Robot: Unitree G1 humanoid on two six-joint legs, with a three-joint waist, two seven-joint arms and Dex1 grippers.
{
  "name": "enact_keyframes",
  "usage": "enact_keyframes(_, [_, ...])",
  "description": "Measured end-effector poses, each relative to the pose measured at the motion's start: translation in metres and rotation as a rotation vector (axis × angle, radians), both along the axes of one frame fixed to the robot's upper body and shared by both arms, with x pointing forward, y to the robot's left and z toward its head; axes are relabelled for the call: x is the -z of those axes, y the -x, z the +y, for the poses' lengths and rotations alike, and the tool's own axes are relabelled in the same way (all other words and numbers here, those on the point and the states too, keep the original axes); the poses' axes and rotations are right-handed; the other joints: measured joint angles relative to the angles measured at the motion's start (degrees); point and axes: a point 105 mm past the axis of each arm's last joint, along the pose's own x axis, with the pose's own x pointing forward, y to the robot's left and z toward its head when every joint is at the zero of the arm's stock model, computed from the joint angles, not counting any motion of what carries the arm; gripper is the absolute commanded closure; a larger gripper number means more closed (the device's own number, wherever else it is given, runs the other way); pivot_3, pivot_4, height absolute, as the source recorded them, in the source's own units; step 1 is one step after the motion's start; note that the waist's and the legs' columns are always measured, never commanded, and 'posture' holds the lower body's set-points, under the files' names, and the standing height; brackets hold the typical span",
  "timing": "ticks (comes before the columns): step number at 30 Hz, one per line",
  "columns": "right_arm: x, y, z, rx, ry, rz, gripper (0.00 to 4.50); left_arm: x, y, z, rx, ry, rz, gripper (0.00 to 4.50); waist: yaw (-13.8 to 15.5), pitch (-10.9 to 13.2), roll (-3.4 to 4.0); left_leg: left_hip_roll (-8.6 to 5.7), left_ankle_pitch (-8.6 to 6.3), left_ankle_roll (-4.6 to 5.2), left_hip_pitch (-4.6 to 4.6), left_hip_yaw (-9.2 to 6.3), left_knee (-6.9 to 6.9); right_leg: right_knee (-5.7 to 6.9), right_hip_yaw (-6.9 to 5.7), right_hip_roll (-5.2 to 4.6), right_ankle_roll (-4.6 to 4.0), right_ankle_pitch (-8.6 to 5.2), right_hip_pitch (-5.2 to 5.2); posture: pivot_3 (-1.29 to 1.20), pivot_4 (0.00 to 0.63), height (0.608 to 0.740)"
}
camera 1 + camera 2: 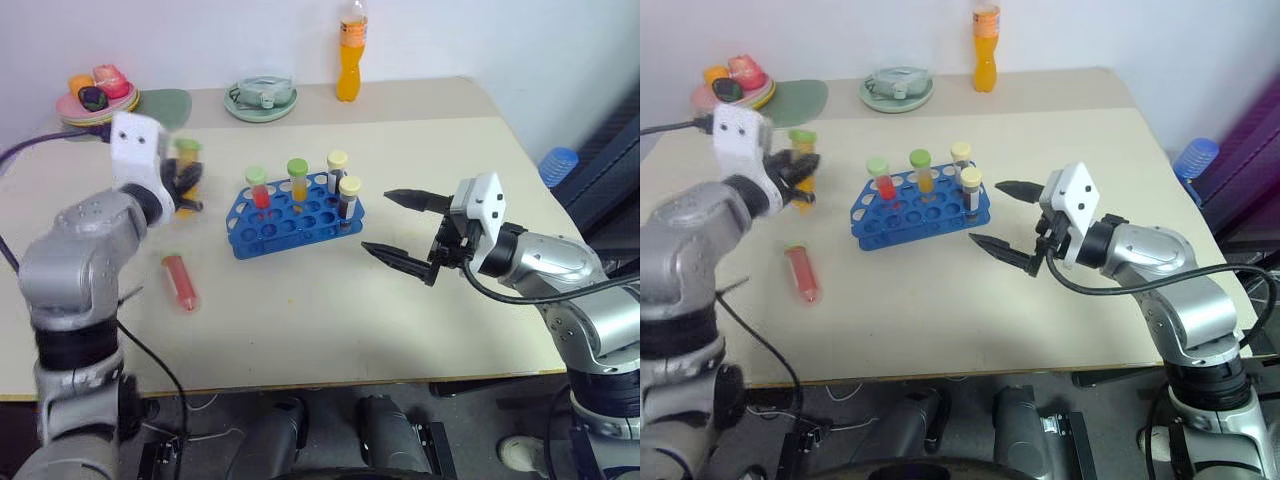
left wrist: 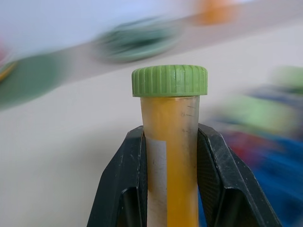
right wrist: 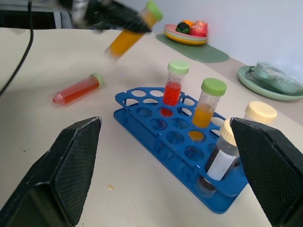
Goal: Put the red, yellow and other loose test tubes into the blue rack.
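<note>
Holding a clear plastic tube of yellow-orange liquid with a ribbed green cap (image 2: 169,80), the left gripper (image 1: 790,172) had both black fingers (image 2: 120,189) clamped on the tube body just below the cap. It sat above the beige bench (image 1: 330,320) at roughly 9 o'clock from the bright blue plastic rack with its grid of round holes (image 1: 296,215). In the right wrist view the tube looked tilted, cap end high, long axis nowhere near vertical.

Rack held four upright tubes: red with green cap (image 1: 258,187), yellow-orange with green cap (image 1: 297,180), two with cream caps (image 1: 345,185) at the 3 o'clock end. Front rows of holes looked mostly free.

One loose tube of red liquid (image 1: 180,282) lay flat on the bench at about 7 o'clock from the rack, long axis running roughly 12 to 6, near the left arm.

Right gripper (image 1: 400,230) hovered at 3 o'clock of the rack, fingers spread wide, holding nothing.

Key relation, my read: the rack lay at 3 o'clock from the held tube, so the left arm needs to carry it that way, bring the axis upright, bottom end down, over a free hole. Left arm is also nearer the loose red tube.
</note>
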Motion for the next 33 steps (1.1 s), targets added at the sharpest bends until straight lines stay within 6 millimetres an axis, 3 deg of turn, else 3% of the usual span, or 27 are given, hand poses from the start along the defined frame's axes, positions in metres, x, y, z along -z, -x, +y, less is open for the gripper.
enact_keyframes(3, [0.002,0.000,-0.001,0.005,-0.001,0.008,0.00,-0.007,0.011,-0.030,0.222,-0.013,-0.158,3.73,1.06,0.02,-0.02,0.04,-0.14,0.24,-0.03,-0.01,0.05,-0.06,-0.04,0.00,-0.08,0.04,0.03,0.00,0.150,0.740])
enact_keyframes(7, [0.006,0.004,-0.003,0.019,-0.004,0.021,0.00,-0.018,-0.007,-0.041,0.229,0.022,-0.320,3.73,2.19,0.01,-0.02,0.03,-0.23,0.38,-0.04,0.04,0.16,-0.18,-0.04,-0.01,-0.08,0.05,0.11,0.00,0.150,0.740])
enact_keyframes(13, [0.008,0.008,-0.015,0.068,0.002,0.021,0.00,0.007,-0.021,-0.076,0.329,0.085,-0.412,3.73,2.41,0.01,-0.02,0.03,-0.11,0.20,-0.15,0.07,0.16,-0.52,-0.04,0.00,0.12,0.17,0.13,0.00,0.150,0.740])
enact_keyframes(20, [0.008,0.017,-0.024,0.105,0.013,0.024,0.00,0.049,-0.027,-0.107,0.415,0.143,-0.359,3.73,2.32,0.00,-0.01,0.03,-0.34,0.61,-0.18,0.11,0.27,-0.64,-0.03,0.00,0.26,0.27,0.19,0.00,0.150,0.740])
enact_keyframes(28, [0.006,0.027,-0.029,0.153,0.023,0.035,0.00,0.058,-0.030,-0.144,0.470,0.127,-0.392,3.73,2.39,0.00,-0.02,0.03,-0.35,0.63,-0.19,0.11,0.30,-0.70,-0.03,0.00,0.30,0.30,0.24,0.00,0.150,0.740])
enact_keyframes(33, [0.003,0.029,-0.029,0.168,0.020,0.035,0.00,0.058,-0.034,-0.149,0.468,0.097,-0.411,3.73,2.34,-0.01,-0.01,0.03,-0.35,0.64,-0.18,0.12,0.31,-0.70,-0.03,0.01,0.31,0.31,0.24,0.00,0.150,0.740])
